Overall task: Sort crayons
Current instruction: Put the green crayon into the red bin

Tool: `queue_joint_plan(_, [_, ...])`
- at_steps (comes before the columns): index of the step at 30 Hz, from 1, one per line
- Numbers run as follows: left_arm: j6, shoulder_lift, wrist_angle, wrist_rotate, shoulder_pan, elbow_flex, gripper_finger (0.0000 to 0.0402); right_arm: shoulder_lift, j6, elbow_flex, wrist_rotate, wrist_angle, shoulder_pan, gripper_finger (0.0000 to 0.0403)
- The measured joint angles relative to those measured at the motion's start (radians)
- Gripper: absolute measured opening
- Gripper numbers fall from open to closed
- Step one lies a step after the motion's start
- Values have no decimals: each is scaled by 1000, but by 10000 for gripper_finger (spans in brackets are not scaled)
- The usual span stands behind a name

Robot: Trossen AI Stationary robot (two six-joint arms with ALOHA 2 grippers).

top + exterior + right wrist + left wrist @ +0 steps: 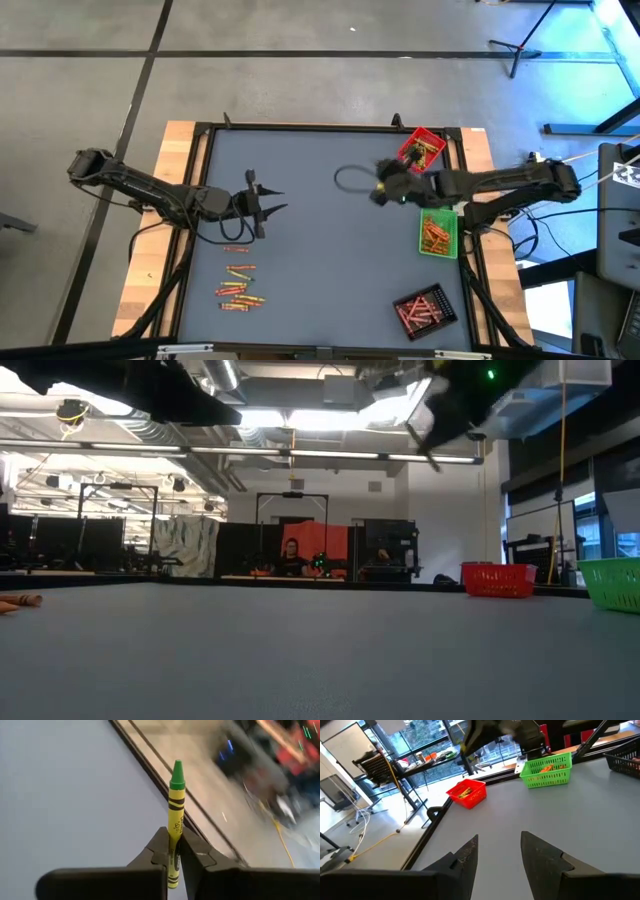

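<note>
A loose heap of crayons, red, orange, yellow and greenish, lies on the grey table near its front left. One of them shows at the left in the low view. My left gripper hangs open above the table just beyond the heap, with nothing between its fingers. My right gripper is up in the air at the table's far right, between the red tray and the green tray. It is shut on a green crayon. My right gripper pinches the green crayon's lower half between its two fingers. The crayon stands across the fingers, its pointed tip sticking out on one side and its blunt end on the other. It is lifted clear of the table.
The red tray and the green tray each hold crayons. A black tray with reddish crayons stands at the front right. A dark cable loop hangs from the right gripper. The table's middle is bare grey mat. A person sits far off in the room.
</note>
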Motion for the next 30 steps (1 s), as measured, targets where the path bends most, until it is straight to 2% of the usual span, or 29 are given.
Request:
queue_joint_plan(6, [0,0,0,0,0,0,131,-20,119,0,-65,-238,-209,20])
queue_joint_plan(15, [1,1,1,1,0,0,131,-12,124,-55,-283,-261,-507,23])
queue_joint_plan(23, [1,1,1,1,0,0,131,-11,123,-158,-325,-147,-703,23])
queue_joint_plan(30, [1,1,1,2,0,0,131,-11,97,-266,-396,16,-790,24])
